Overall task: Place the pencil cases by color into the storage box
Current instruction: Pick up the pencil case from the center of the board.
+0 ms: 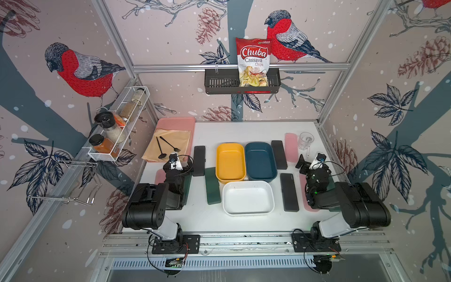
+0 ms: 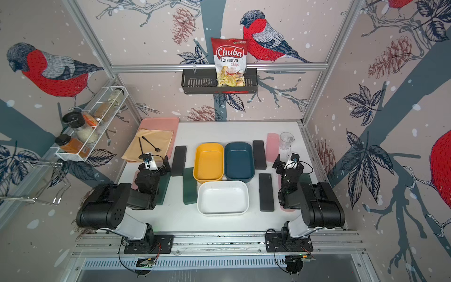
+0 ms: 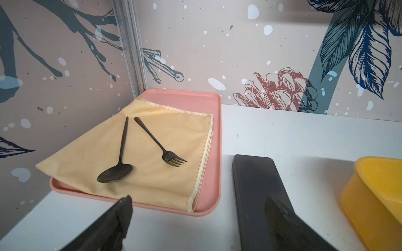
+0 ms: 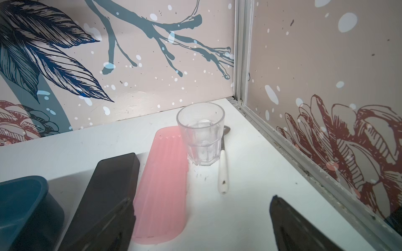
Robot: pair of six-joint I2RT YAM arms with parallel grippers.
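Three storage boxes stand mid-table in both top views: yellow (image 1: 230, 162), blue (image 1: 260, 161) and white (image 1: 247, 197). All are empty. Pencil cases lie flat around them: black (image 1: 199, 160), green (image 1: 212, 186), black (image 1: 279, 154), black (image 1: 289, 192) and pink (image 1: 291, 144). Others, pink (image 1: 159, 176) and green (image 1: 330, 180), are partly hidden under my arms. My left gripper (image 3: 199, 197) is open, one finger over the black case (image 3: 256, 191). My right gripper (image 4: 202, 198) is open and empty near the pink case (image 4: 163, 184) and a black case (image 4: 108, 191).
A pink tray (image 3: 214, 152) with a tan cloth (image 3: 163, 152), a black spoon (image 3: 118, 167) and a fork (image 3: 165, 150) sits at the back left. A clear glass (image 4: 202, 134) and a white-handled utensil (image 4: 223, 173) stand at the back right. A spice rack (image 1: 119, 124) hangs on the left wall.
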